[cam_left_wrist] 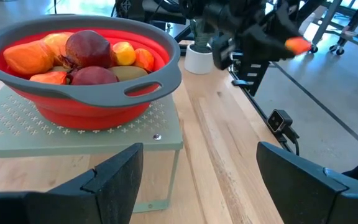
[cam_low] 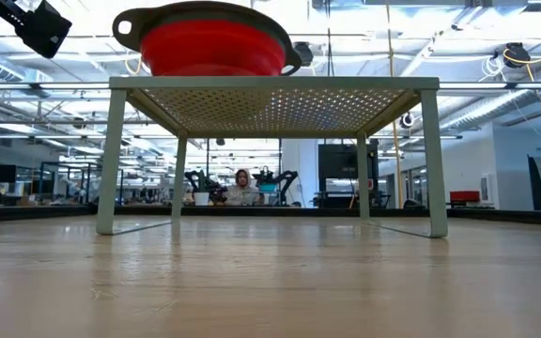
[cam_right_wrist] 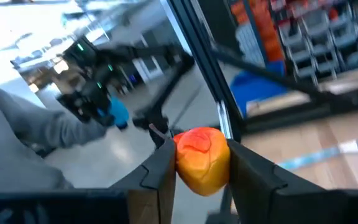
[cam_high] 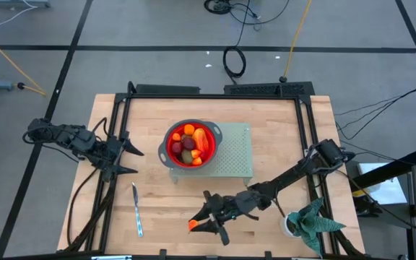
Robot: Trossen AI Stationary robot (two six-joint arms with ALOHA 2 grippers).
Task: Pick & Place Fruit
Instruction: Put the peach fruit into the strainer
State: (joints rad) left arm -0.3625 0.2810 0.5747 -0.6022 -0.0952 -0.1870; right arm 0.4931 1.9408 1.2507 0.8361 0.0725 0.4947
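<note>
No readable writing anywhere. Right end effector (cam_high: 206,222), near the surface's front edge in front of the red colander (cam_high: 191,144), clamped on a small glossy orange fruit (cam_right_wrist: 202,160). Left end effector (cam_high: 130,160) spread wide, left of the colander. Rounded fruit pieces (cam_left_wrist: 86,59) heaped inside, atop a perforated pale-green metal stand (cam_high: 237,152).

Both arms are dark, near-black, built of slim jointed links with blocky housings at the joints. Black cables loop loosely along the left arm (cam_high: 67,136) and trail off the right arm (cam_high: 295,175) near its base. The left gripper (cam_left_wrist: 197,180) has broad, flat, matte-black fingers with angular edges; the right gripper (cam_right_wrist: 194,168) has dark fingers with tan inner faces
</note>
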